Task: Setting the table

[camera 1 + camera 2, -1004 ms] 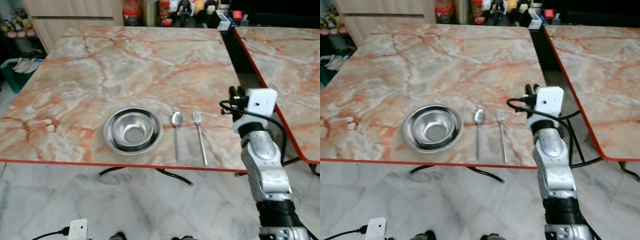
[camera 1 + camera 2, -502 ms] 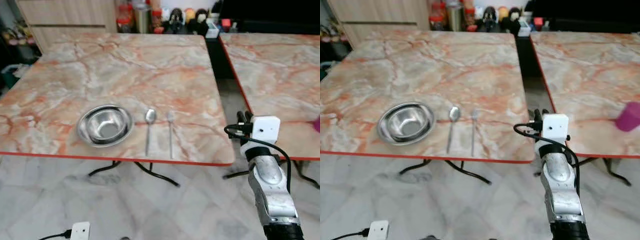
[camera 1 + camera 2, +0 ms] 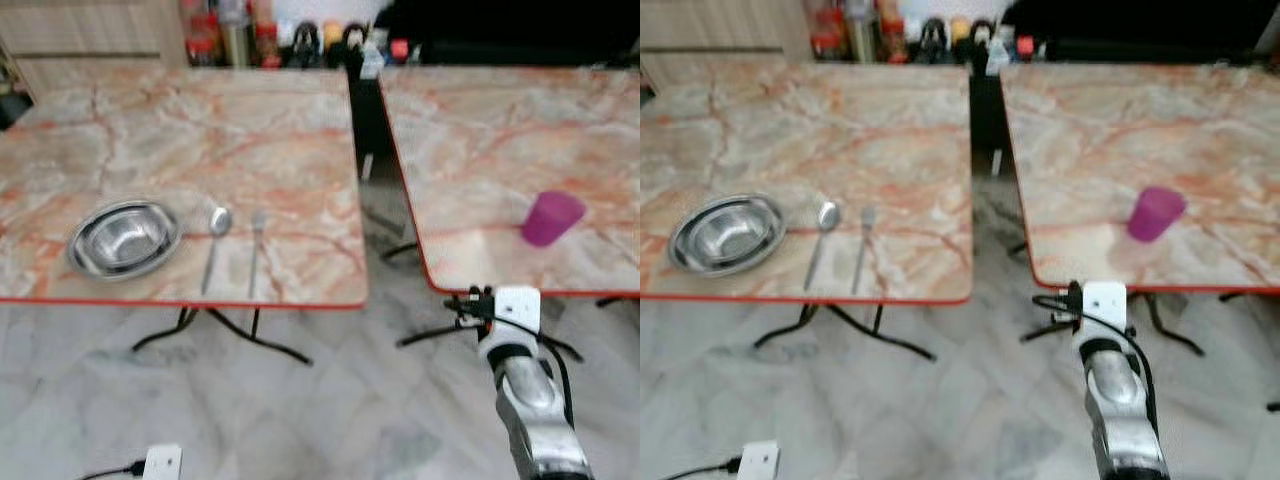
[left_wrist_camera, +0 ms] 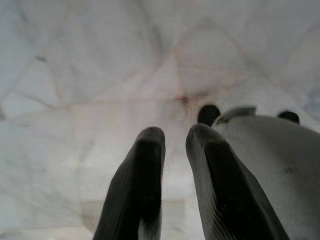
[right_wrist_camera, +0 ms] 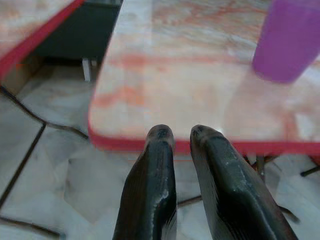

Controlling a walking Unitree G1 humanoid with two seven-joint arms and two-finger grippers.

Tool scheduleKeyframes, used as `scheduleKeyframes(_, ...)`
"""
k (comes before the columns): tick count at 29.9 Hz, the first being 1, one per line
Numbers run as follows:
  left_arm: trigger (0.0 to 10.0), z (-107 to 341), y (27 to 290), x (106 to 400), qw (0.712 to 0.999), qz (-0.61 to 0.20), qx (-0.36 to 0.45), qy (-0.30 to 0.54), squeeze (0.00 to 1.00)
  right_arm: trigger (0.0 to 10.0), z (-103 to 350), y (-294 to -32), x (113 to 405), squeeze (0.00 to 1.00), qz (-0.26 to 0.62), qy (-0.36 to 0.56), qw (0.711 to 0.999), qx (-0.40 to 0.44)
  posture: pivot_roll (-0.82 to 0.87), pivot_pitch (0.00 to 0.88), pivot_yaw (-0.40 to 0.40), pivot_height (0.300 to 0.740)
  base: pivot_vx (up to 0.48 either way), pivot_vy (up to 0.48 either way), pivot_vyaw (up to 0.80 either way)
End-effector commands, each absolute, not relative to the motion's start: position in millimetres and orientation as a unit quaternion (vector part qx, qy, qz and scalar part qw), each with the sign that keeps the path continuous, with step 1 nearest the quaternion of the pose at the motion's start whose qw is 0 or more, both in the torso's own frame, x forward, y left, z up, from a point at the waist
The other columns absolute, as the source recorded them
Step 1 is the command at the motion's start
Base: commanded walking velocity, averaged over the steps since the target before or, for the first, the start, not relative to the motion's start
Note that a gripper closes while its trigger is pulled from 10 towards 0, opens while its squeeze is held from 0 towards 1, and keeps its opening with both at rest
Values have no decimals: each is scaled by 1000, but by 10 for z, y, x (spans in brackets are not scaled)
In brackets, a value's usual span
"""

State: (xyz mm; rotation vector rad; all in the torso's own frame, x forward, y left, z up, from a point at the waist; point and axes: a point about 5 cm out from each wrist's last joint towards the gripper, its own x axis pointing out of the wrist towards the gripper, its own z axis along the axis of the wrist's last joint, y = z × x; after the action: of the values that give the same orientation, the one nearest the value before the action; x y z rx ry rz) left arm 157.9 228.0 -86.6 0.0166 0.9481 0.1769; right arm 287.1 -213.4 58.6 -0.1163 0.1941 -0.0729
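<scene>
Swung right since a sec ago: camera turn, not the things; place setting now far off to the left, purple cup (image 3: 552, 217) newly in sight.

Left eye view: right tool (image 3: 470, 305) raised off the near edge of the second table (image 3: 470, 140), cup ahead and a bit right of it, well apart. Probably lining up for the cup, the piece missing from the setting. Bowl (image 3: 124, 238), spoon (image 3: 213, 245), fork (image 3: 254, 250) side by side on the first table (image 3: 200, 130), already laid.

Right eye view: same layout.

Left wrist view: left tool (image 4: 175, 150) hanging idle over floor tiles (image 4: 90, 75), fingers narrow, holding nothing.

Right wrist view: right tool fingers narrow w/ slim gap, empty, aimed at table edge; cup beyond, upright.
</scene>
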Motion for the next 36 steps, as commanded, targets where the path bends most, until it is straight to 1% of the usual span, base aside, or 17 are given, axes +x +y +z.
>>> scheduleKeyframes(1, 10000, -911, 2271, 1480, 877, 82, 9, 473, 0, 10000, 430, -2155, 2822, 0, -42, 123, 991, -31, -17, 147, -28, 736, 0, -379, 0)
scheduleKeyframes(8, 10000, -911, 2269, 1482, 877, 83, 9, 473, 0, 10000, 403, -2166, 2835, 0, -42, 122, 991, -28, -12, 150, -31, 736, 0, -379, 0)
scheduleKeyframes(11, 10000, -911, 2276, 1480, 877, 86, 8, 474, 0, 10000, -115, -2308, 2505, 0, -80, 236, 968, -3, -14, 163, -26, 736, 0, -345, 0)
scheduleKeyframes(12, 10000, -911, 2276, 1480, 877, 86, 8, 474, 0, 10000, -115, -2308, 2505, 0, -80, 236, 968, -3, -14, 163, -26, 736, 0, -334, 0)
scheduleKeyframes(16, 10000, -909, 2275, 1485, 877, 85, 9, 473, 0, 10000, -277, -2293, 2413, 0, -75, 284, 956, -10, -17, 163, -25, 736, 0, -330, 0)
scheduleKeyframes(19, 10000, -906, 2275, 1491, 877, 85, 8, 472, 0, 10000, -400, -2293, 2315, 0, -76, 326, 942, -9, -18, 163, -26, 736, 0, -329, 0)
scheduleKeyframes(22, 10000, -904, 2275, 1497, 878, 86, 7, 471, 0, 10000, -557, -2282, 2157, 0, -76, 381, 921, 4, -20, 161, -27, 736, 0, -328, 0)
scheduleKeyframes(27, 10000, -906, 2272, 1495, 878, 86, 6, 471, 0, 10000, -666, -2250, 2016, 0, -67, 420, 905, -4, -12, 154, -29, 736, 0, -299, 0)
scheduleKeyframes(29, 10000, -908, 2273, 1490, 877, 89, 5, 473, 0, 10000, -714, -2229, 1947, 0, -77, 433, 898, 10, -9, 149, -30, 736, 0, -244, 0)
scheduleKeyframes(34, 10000, -912, 2269, 1484, 876, 89, 6, 474, 0, 10000, -761, -2135, 1901, 0, -72, 442, 894, 17, -5, 147, -30, 736, 0, 0, 0)
scheduleKeyframes(36, 10000, -913, 2269, 1481, 875, 89, 11, 475, 0, 10000, -792, -2065, 1872, 0, -52, 454, 890, -1, -2, 146, -30, 736, 0, 0, 0)
